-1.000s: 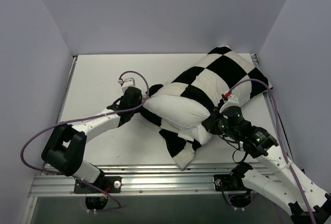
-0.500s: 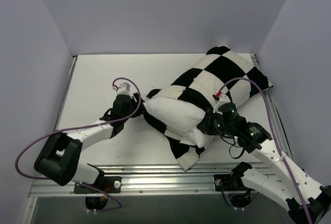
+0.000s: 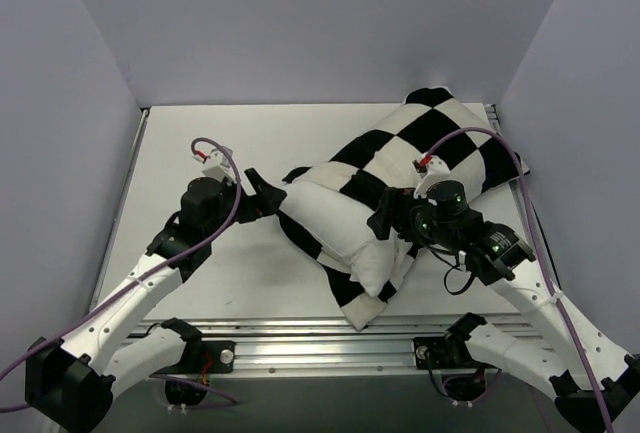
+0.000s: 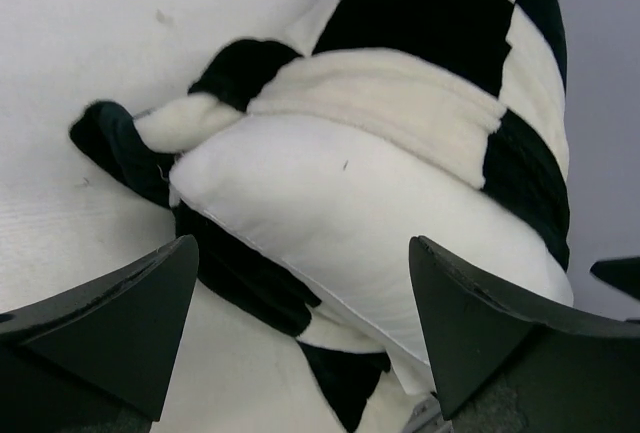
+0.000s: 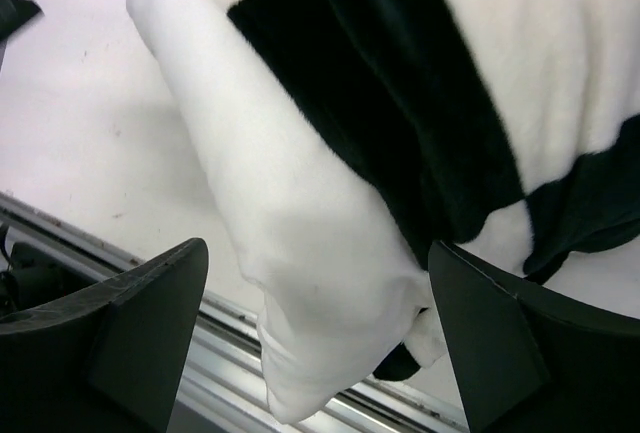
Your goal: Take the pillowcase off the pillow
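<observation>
The black-and-white checked pillowcase (image 3: 430,143) lies diagonally from the table's middle to the far right. It is bunched back at its near end, where the plain white pillow (image 3: 345,223) bulges out. My left gripper (image 3: 262,193) hovers open just left of that bare end and touches nothing. The left wrist view has the pillow (image 4: 340,203) and the rolled pillowcase (image 4: 440,23) beyond the gripper (image 4: 300,333). My right gripper (image 3: 385,215) stands open over the pillow's right side. In the right wrist view the pillow (image 5: 290,243) and the pillowcase (image 5: 400,103) lie below the wide-set gripper (image 5: 315,333).
An aluminium rail (image 3: 300,338) runs along the table's near edge, close under the pillow's near corner. Grey walls close in the left, back and right sides. Purple cables (image 3: 480,138) loop over each arm. The pillowcase's far corner reaches the right table edge (image 3: 525,203).
Both grippers have opened and let go of the fabric. The left gripper has risen, away from the pillow. The right gripper has shifted slightly up and left.
</observation>
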Robot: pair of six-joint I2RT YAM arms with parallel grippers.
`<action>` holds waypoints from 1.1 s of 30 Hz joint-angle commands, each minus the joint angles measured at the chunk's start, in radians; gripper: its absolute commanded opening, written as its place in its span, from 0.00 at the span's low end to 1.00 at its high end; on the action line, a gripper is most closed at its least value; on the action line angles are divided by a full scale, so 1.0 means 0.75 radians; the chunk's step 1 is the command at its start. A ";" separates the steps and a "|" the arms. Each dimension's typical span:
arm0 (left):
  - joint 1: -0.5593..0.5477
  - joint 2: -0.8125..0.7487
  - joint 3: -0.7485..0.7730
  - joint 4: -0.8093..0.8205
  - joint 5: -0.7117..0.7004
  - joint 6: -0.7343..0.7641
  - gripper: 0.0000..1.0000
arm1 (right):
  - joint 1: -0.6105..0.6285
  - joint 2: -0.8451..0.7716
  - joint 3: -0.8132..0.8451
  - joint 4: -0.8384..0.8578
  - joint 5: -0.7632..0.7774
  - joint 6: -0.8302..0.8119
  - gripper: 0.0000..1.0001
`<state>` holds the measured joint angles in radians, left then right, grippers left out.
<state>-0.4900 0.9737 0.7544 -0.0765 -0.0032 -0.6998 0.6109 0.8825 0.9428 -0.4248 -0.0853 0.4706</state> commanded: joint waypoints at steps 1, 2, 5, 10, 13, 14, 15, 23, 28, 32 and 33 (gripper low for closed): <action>-0.058 0.037 -0.001 -0.105 0.184 -0.065 0.94 | 0.004 -0.035 0.052 -0.051 0.207 -0.008 0.88; -0.095 0.058 -0.012 -0.070 0.180 -0.089 0.94 | 0.002 -0.031 0.050 -0.065 0.240 -0.004 0.88; -0.283 0.139 0.000 0.075 0.127 -0.169 0.94 | -0.001 -0.007 0.019 -0.033 0.279 -0.006 0.89; -0.494 0.305 0.094 0.292 0.078 -0.253 0.94 | -0.001 0.022 -0.060 0.071 0.255 0.005 0.89; -0.553 0.415 0.180 0.270 0.017 -0.259 0.94 | -0.003 0.036 -0.093 0.096 0.302 0.003 0.89; -0.559 0.464 0.195 0.272 0.017 -0.271 0.94 | -0.005 0.034 -0.101 0.112 0.314 0.003 0.89; -0.566 0.483 0.205 0.292 0.017 -0.284 0.94 | -0.005 0.032 -0.112 0.118 0.322 -0.004 0.89; -0.586 0.620 0.150 0.458 -0.030 -0.419 0.94 | -0.009 0.120 -0.197 0.231 0.316 -0.028 0.88; -0.586 0.634 0.129 0.525 -0.088 -0.462 0.96 | -0.005 0.163 -0.255 0.304 0.265 -0.006 0.82; -0.586 0.643 0.154 0.517 -0.128 -0.470 0.94 | 0.008 0.179 -0.286 0.386 0.157 0.037 0.48; -0.586 0.637 0.152 0.503 -0.145 -0.470 0.94 | 0.018 0.177 -0.292 0.401 0.132 0.064 0.42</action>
<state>-0.9272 1.4513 0.8486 0.2031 -0.0582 -1.0302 0.6090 1.0031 0.7494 -0.1822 0.0982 0.4782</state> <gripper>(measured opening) 0.941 0.468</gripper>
